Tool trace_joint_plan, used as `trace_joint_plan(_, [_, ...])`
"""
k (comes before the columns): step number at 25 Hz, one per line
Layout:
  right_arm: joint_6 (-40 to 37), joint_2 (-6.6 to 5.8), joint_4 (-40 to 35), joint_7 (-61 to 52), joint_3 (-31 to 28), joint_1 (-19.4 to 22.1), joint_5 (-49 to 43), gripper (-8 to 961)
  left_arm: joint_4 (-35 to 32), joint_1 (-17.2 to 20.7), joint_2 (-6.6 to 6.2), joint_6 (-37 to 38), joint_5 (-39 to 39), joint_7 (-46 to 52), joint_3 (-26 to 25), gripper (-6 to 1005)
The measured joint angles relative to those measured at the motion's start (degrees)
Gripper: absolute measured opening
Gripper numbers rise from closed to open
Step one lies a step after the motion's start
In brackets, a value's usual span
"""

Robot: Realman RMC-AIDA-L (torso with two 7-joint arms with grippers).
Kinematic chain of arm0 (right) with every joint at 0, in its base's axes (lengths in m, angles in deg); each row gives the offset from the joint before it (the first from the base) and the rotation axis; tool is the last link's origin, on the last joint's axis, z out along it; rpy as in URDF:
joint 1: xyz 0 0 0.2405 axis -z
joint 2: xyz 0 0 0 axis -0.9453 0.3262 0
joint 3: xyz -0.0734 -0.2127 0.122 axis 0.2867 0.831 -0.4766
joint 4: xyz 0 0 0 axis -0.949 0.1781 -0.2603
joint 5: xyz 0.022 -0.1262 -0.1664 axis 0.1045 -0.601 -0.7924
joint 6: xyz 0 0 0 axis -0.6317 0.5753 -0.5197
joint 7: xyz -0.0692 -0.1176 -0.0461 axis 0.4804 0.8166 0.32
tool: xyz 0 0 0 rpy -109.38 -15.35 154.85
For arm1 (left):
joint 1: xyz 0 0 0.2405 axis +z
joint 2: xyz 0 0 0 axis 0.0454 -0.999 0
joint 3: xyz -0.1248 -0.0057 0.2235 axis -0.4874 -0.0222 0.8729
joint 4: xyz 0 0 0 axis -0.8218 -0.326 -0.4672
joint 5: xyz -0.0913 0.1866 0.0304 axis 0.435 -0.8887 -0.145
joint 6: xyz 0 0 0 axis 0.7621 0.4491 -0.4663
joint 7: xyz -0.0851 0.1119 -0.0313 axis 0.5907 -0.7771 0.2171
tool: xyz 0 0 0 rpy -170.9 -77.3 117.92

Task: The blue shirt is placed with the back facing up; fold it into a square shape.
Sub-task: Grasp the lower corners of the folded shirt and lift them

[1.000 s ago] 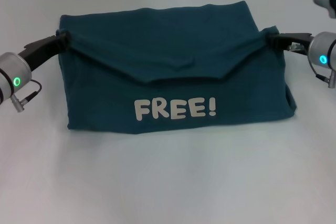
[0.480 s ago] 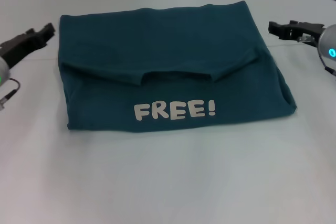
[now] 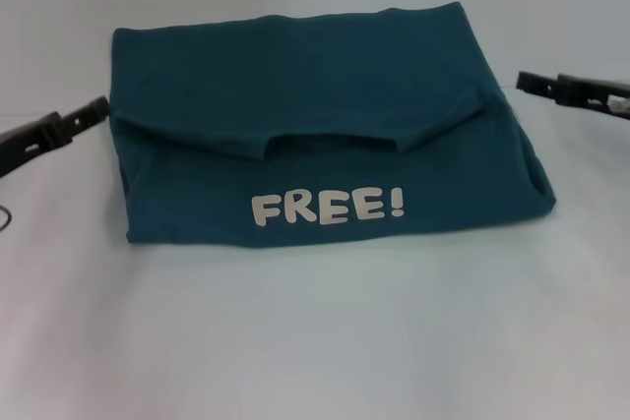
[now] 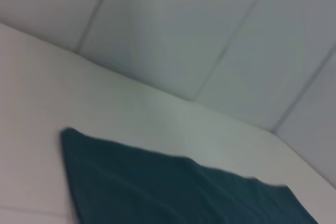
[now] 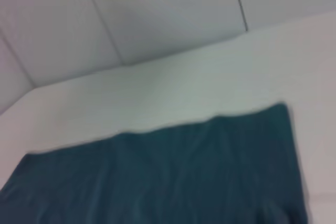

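Note:
The blue shirt [image 3: 295, 95] lies folded into a wide rectangle on the white table [image 3: 315, 341]. Its top flap is folded forward, and off-white "FREE!" lettering [image 3: 328, 208] shows on the front strip. My left gripper [image 3: 84, 113] hovers just off the shirt's left edge, open and empty. Off the right edge, my right gripper [image 3: 539, 83] is also open and clear of the cloth. Each wrist view shows part of the shirt [image 4: 157, 187] [image 5: 157, 171], the table and the wall behind, with no fingers.
White tabletop surrounds the shirt on all sides. A pale panelled wall [image 4: 184, 35] rises behind the table's far edge.
Both grippers have let go of the shirt's side corners and drawn back outward. The folded flap has settled flat on the shirt.

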Motion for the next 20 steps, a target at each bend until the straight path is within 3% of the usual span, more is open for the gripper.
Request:
trace_joint_plan(2, [-3.1, -1.31, -0.4, -4.2, 1.7, 1.5, -1.3, 749, -1.6, 1.8, 0.2, 2.3, -0.1, 1.0, 1.7, 893])
trace_joint_plan(5, [-7.3, -2.89, -0.5, -9.6, 2.9, 2.6, -4.5, 747, -2.5, 3.6, 0.32, 4.5, -1.1, 1.5, 2.2, 900])
trace_joint_plan(8, [-12.0, -3.7, -1.3, -13.4, 3.1, 3.5, -7.4, 745, -2.9, 4.8, 0.5, 6.0, -2.6, 1.8, 2.0, 908])
trace_joint_plan(15, [-14.5, -3.82, -2.5, -19.0, 3.3, 4.0, -14.3, 738, -4.0, 6.9, 1.17, 7.9, -5.9, 2.3, 2.0, 907])
trace_joint_plan(20, [-12.8, -3.07, -2.1, -19.0, 3.4, 3.8, -15.3, 739, -4.9, 7.9, 1.51, 8.6, -6.1, 2.1, 2.0, 906])
